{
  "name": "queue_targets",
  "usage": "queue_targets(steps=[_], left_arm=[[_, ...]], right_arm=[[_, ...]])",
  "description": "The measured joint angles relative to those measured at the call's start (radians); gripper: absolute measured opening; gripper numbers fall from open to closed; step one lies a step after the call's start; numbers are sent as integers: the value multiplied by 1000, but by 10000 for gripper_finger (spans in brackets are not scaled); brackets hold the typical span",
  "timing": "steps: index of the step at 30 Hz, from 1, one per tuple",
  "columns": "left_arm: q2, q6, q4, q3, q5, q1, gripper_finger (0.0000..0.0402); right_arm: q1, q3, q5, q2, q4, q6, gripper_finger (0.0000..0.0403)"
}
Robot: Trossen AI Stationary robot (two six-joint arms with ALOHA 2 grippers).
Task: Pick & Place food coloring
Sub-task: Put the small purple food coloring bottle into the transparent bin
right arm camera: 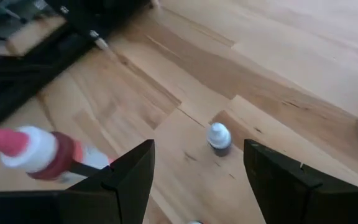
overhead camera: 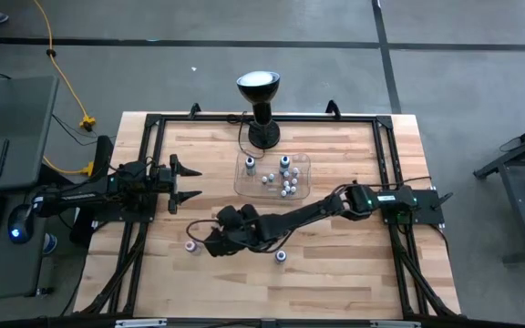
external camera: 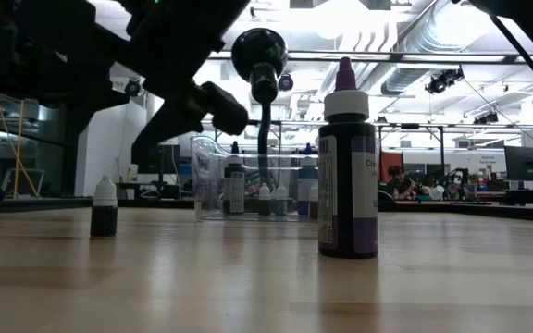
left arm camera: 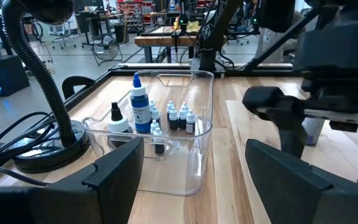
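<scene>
Near the table's front-left, my right gripper (overhead camera: 204,239) hangs jaws apart over a tiny white-capped dark dropper bottle (right arm camera: 219,136); I'd centre, descend straight, close gently; left gripper (overhead camera: 186,183) idle, spread.

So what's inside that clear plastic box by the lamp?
The clear tray holds small dropper bottles: one tall blue bottle and several tiny white-capped ones. Bottles standing behind others are partly hidden, so an exact count isn't possible.
</scene>
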Motion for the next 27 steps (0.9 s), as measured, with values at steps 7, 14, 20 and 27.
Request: queue_targets(steps=[7,14,20,27], left_arm=[[0,0,0,0,0,0,278],[0,0,0,0,0,0,278],[0,0,0,0,0,0,278],[0,0,0,0,0,0,278]], right_arm=[[1,-62,-1,0,67,0,234],[0,-75,43,4,77,0,234],[-2,-75,14,46,160,-2,234],[-3,-75,41,61,181,-7,234]])
